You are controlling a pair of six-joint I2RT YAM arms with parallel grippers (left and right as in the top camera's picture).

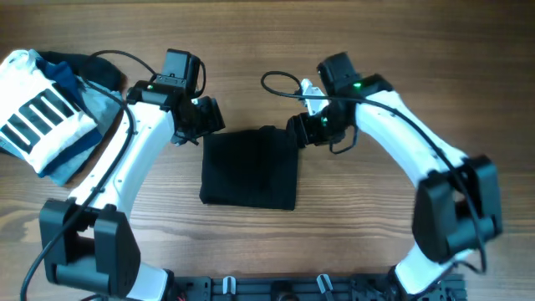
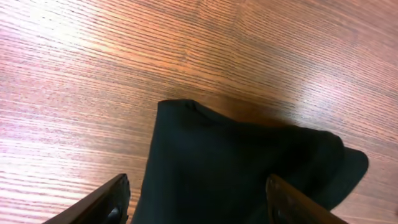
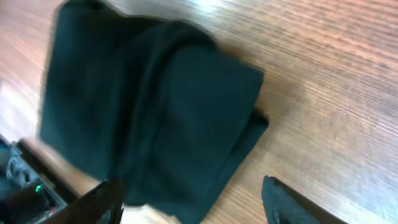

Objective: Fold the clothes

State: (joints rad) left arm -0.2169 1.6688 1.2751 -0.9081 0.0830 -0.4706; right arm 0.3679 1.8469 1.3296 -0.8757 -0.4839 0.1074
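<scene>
Striped white garment [image 1: 38,117] lies piled with blue garments [image 1: 94,109] at the table's [image 1: 251,50] left edge, well apart from the work. Black shirt [image 1: 249,169] lies folded in a rectangle at centre. Both arms reach inward: left gripper [image 1: 206,117] at its far-left corner, right gripper [image 1: 301,130] at its far-right corner. Both jaws are spread, holding nothing.

Brown wood-grain table [image 1: 251,50] fills every view, pale light glare across it, black rail [image 1: 276,288] along table's near edge.
</scene>
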